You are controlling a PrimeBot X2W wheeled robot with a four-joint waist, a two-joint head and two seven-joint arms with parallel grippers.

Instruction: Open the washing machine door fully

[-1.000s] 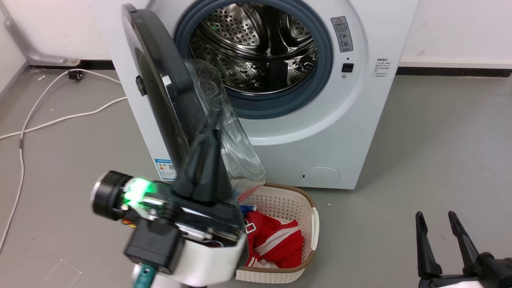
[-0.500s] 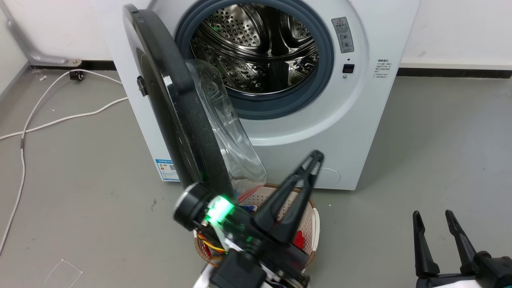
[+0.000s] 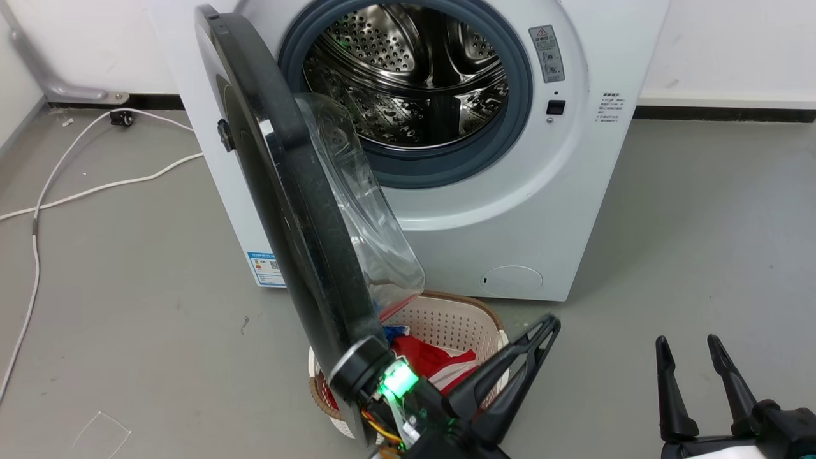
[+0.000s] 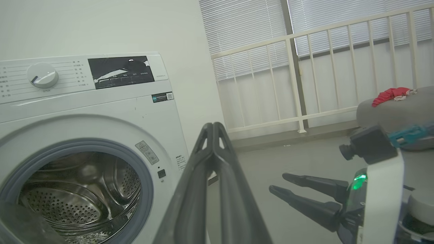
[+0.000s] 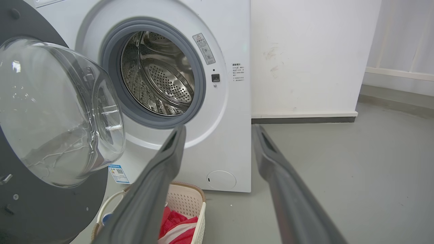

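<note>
The white washing machine [image 3: 567, 191] stands with its steel drum [image 3: 414, 70] exposed. The washing machine door [image 3: 287, 191], a black disc with a clear glass bowl [image 3: 363, 217], is swung out on its left hinge and stands edge-on to the head view. The right wrist view shows the door's [image 5: 44, 210] inner side. My left gripper [image 3: 549, 324] is shut on nothing, low at bottom centre, right of the door's lower edge and apart from it. In its own view the fingers [image 4: 213, 126] meet at the tip. My right gripper [image 3: 686, 341] is open at the lower right, well clear of the door [image 5: 218, 129].
A white woven-rim basket [image 3: 446, 315] with red clothes sits on the floor below the door, just behind my left gripper. White cables [image 3: 95, 188] trail across the grey floor at the left. A white railing [image 4: 305, 67] and window blinds stand to the machine's right.
My left gripper has swung away from the door's inner side, down and to the right, to bottom centre. The door stands about as before. The right gripper has barely moved.
</note>
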